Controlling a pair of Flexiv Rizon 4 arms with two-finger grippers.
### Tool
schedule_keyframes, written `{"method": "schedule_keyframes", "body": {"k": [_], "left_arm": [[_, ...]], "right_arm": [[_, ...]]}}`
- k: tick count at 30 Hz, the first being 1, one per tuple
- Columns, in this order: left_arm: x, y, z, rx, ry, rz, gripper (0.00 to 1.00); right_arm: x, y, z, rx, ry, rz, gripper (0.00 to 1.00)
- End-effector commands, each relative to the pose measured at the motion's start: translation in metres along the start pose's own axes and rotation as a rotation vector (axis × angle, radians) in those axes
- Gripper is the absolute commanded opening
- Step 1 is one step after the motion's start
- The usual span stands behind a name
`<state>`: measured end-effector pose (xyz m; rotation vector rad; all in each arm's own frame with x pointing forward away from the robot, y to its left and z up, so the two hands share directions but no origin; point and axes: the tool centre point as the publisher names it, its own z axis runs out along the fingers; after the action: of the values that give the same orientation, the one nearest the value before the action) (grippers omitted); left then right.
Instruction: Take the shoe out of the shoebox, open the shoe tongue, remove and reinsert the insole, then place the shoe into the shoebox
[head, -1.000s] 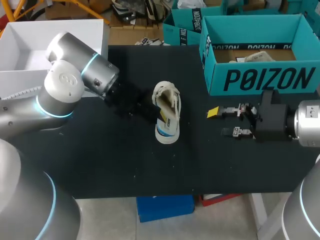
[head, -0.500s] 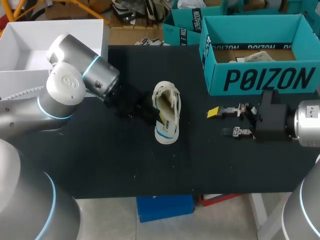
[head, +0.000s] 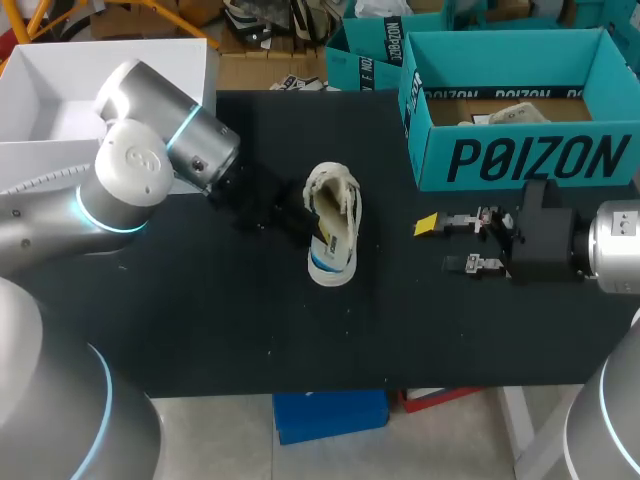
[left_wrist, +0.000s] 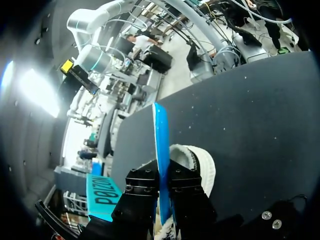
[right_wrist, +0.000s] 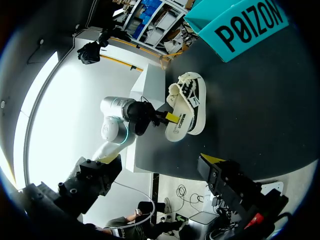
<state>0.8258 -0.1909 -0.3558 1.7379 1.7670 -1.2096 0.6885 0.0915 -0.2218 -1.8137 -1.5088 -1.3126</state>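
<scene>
Left hand (head: 308, 222) grasps the insole (left_wrist: 160, 135) at the shoe's (head: 335, 238) opening; right hand (head: 455, 243), released, sits well apart from the shoe. Insole step, probably: next, slide it lengthwise, steadily.

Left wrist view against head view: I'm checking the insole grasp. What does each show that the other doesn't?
Only the left wrist view shows the thin blue insole edge-on, pinched between the left gripper's black fingers. Only the head view shows the right gripper open and empty, and the teal cardboard shoebox's inside. Both show the cream sneaker on the black table.
</scene>
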Motion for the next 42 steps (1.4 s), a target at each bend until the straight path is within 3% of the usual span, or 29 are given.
{"method": "schedule_keyframes", "body": {"k": [1,16,18,19,20,21,22,23,30,32,35,37,42], "left_arm": [[0.005,0.003,0.003,-0.009,0.017,-0.005,0.0],[0.01,0.006,0.005,-0.01,0.029,-0.027,0.0],[0.008,0.003,0.003,-0.009,0.03,-0.025,0.35],[0.007,0.0,0.002,-0.008,0.03,-0.022,0.42],[0.006,-0.002,0.001,-0.004,0.033,-0.017,0.56],[0.006,-0.005,-0.001,0.0,0.039,-0.009,0.86],[0.006,-0.007,-0.003,0.004,0.046,0.0,0.93],[0.005,-0.009,-0.006,0.005,0.054,0.006,0.95],[0.004,-0.012,-0.038,-0.025,0.132,0.047,0.96],[0.004,-0.01,-0.044,-0.036,0.155,0.05,0.82],[0.004,-0.01,-0.048,-0.043,0.16,0.047,0.71],[0.005,-0.012,-0.044,-0.045,0.173,0.047,0.51],[0.007,-0.011,-0.028,-0.035,0.172,0.039,0.44]], "right_arm": [[0.0,0.0,0.0,0.0,-0.001,0.0,1.0],[0.0,0.0,0.0,0.0,-0.001,0.0,1.0],[0.0,0.0,0.0,0.0,-0.001,0.0,1.0],[0.0,0.0,0.0,0.0,-0.001,0.0,1.0],[0.0,0.0,0.0,0.0,-0.001,0.0,1.0],[0.0,0.0,0.0,0.0,-0.001,0.0,1.0],[0.0,0.0,0.0,0.0,-0.001,0.0,1.0],[0.0,0.0,0.0,0.0,-0.001,0.0,1.0],[0.0,0.0,0.0,0.0,-0.001,0.0,1.0],[0.0,0.0,0.0,0.0,-0.001,0.0,1.0],[0.0,0.0,0.0,0.0,-0.001,0.0,1.0],[0.0,0.0,0.0,0.0,-0.001,0.0,1.0],[0.0,0.0,0.0,0.0,-0.001,0.0,1.0]]}}
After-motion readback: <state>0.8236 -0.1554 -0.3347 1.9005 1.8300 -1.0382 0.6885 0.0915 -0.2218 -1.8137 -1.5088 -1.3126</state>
